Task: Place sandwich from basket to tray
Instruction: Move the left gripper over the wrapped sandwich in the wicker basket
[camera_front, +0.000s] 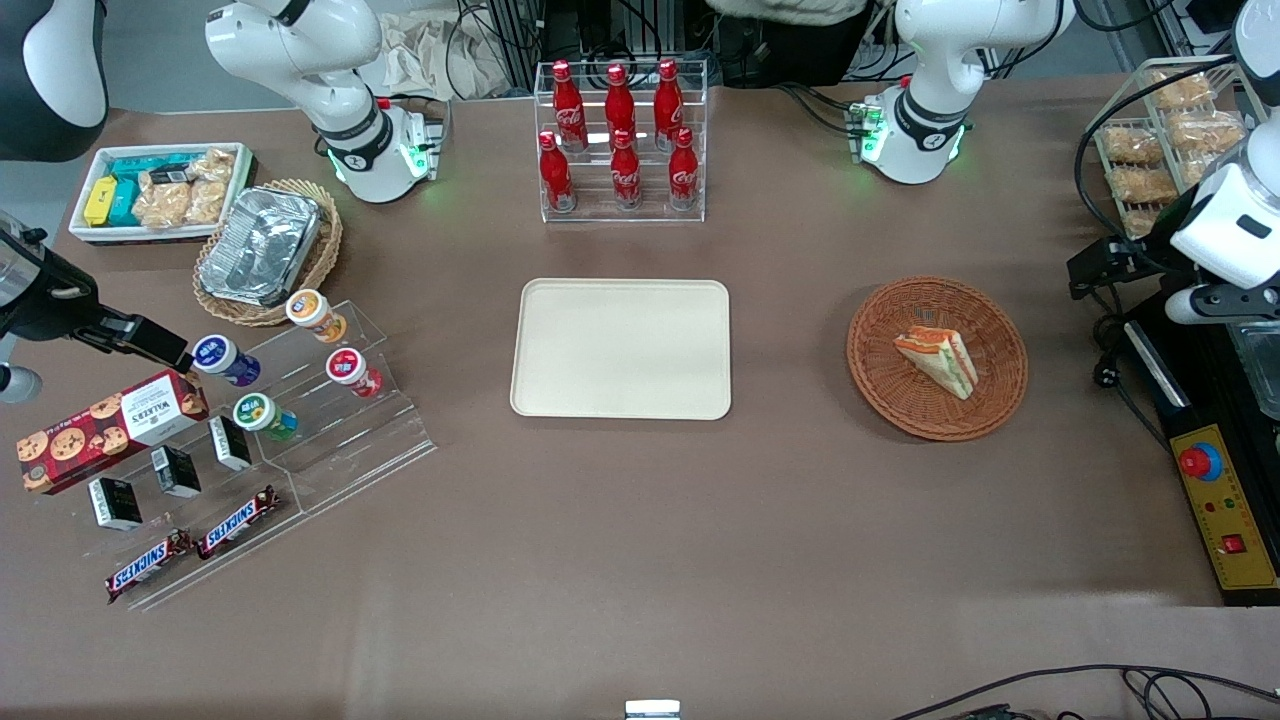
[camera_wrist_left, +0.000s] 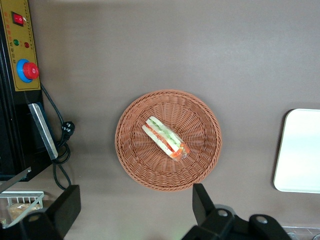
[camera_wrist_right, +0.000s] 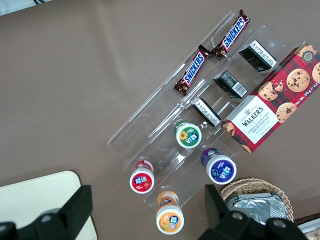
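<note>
The sandwich (camera_front: 937, 360) (camera_wrist_left: 165, 137), a wrapped white-bread wedge with orange and green filling, lies in the round reddish-brown basket (camera_front: 880, 400) (camera_wrist_left: 135, 165). The cream tray (camera_front: 620, 348) (camera_wrist_left: 300, 150) lies flat at the table's middle, with nothing on it. My gripper (camera_front: 1100, 268) (camera_wrist_left: 134, 210) hangs high above the table beside the basket, toward the working arm's end. It is open, its black fingers (camera_wrist_left: 202, 200) spread wide with nothing between them. In the left wrist view the basket shows just clear of the fingertips.
A yellow control box with a red button (camera_front: 1215, 500) (camera_wrist_left: 25, 70) and a cable plug (camera_wrist_left: 67, 129) lie near the basket. A cola bottle rack (camera_front: 622, 140) stands farther back than the tray. A wire rack of pastries (camera_front: 1165, 130) stands near my arm. Snack stands (camera_front: 300, 400) sit toward the parked arm's end.
</note>
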